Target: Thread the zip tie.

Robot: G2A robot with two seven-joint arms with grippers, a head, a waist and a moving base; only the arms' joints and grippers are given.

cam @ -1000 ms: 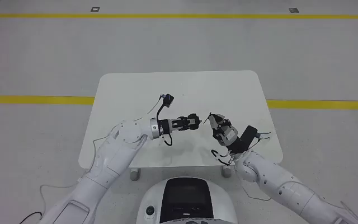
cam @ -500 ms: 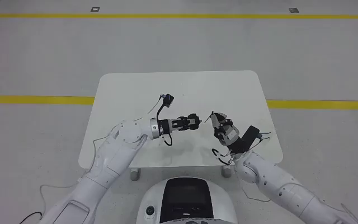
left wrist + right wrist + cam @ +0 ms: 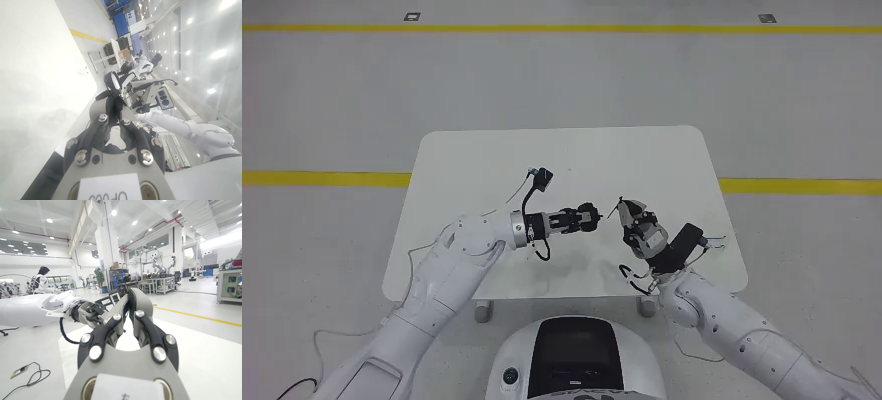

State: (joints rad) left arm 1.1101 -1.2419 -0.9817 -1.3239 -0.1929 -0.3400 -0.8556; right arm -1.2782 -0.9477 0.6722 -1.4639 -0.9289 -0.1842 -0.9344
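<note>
Above the middle of the surface [image 3: 662,160], top view: we see the left pincer [image 3: 589,215] and the right pincer [image 3: 628,215] tip to tip, near each other but apart. The zip tie [image 3: 616,207] is a thin dark sliver in the gap, just at the right pincer's tip, on the side facing the left pincer. It is too small here to say which pincer grips it.

Left wrist view: the left pincer [image 3: 113,112] has its fingers drawn together at the tips, clamped on a dark strip that sticks out just past them. The strip is blurred, but we take it for the zip tie [image 3: 103,95]. Just beyond the tips sits the right arm's wrist with its grey camera plate [image 3: 151,92]. The surface lies to one side of the pincer, its rounded corner near the tips.

Right wrist view: the right pincer [image 3: 129,299] is closed, pads pressed flat against each other. We cannot tell whether the zip tie is nipped between them. To the left of its fingers is the left arm's wrist, partly hidden by the near finger. The surface lies below the pincer, and a black cable [image 3: 36,370] trails on the floor beside it.
</note>
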